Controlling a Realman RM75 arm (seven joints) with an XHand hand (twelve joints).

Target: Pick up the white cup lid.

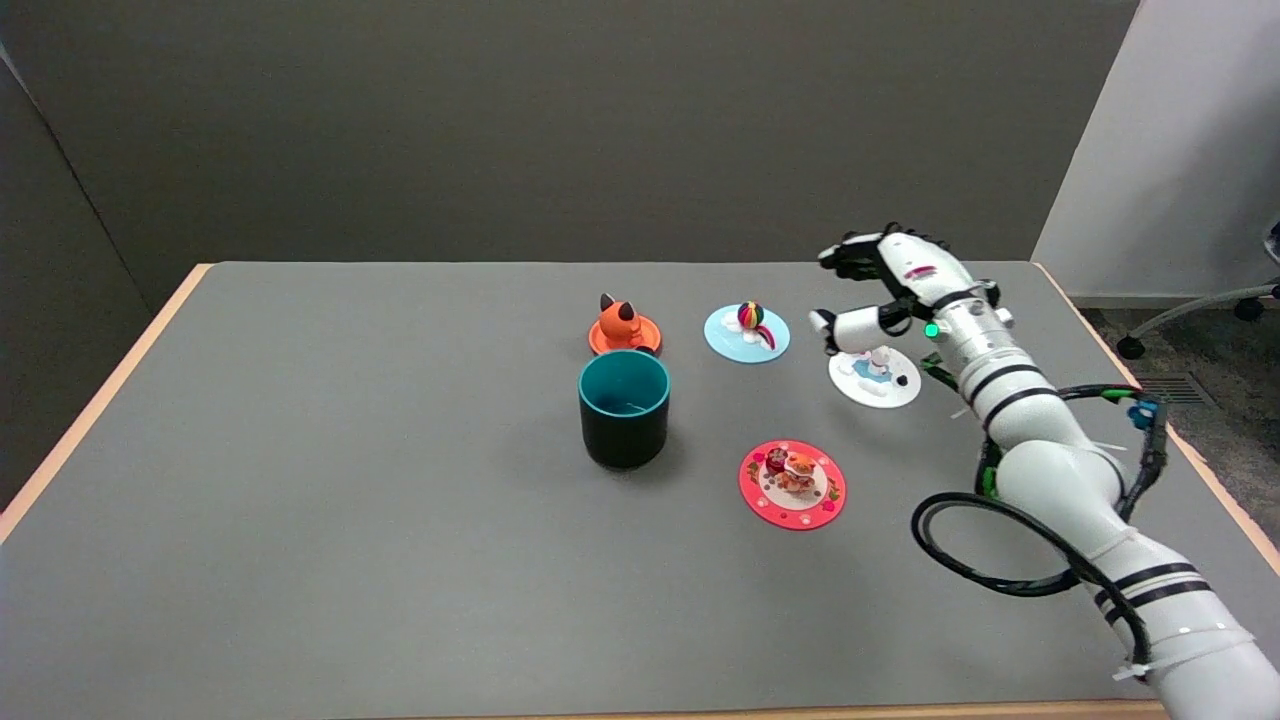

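Flat round white cup lid with a small blue-and-white figurine knob on top [874,378] lies flat on the grey tabletop [350,500], right of centre and toward the far side. The right hand [885,290] hangs above its far edge, fingers apart and pointing left, about level, holding nothing. One white-tipped finger is still well above the knob, not touching it.

Other items on the tabletop:
- round light-blue lid with a striped ball ornament [747,333], just left of the white lid, apart from it
- round orange lid with a cat figure [625,330], further left
- dark cylindrical cup with a teal interior [624,408], upright, just in front of the orange lid
- round red lid with small orange and pink figures [792,483], nearer the camera, well apart from the white lid

Handling judgement: the lid looks light, thin and probably soft or slightly flexible, perhaps silicone. The disc lies flush with the surface, so its rim offers little purchase, and fingers pushed at the edge may only slide it. The raised knob at the centre is the sensible hold, pinched between thumb and one finger. It is small, so a misaligned pinch could slip off or tip the lid.

Step in hand: hand positioned over the lid, grasp not yet made.
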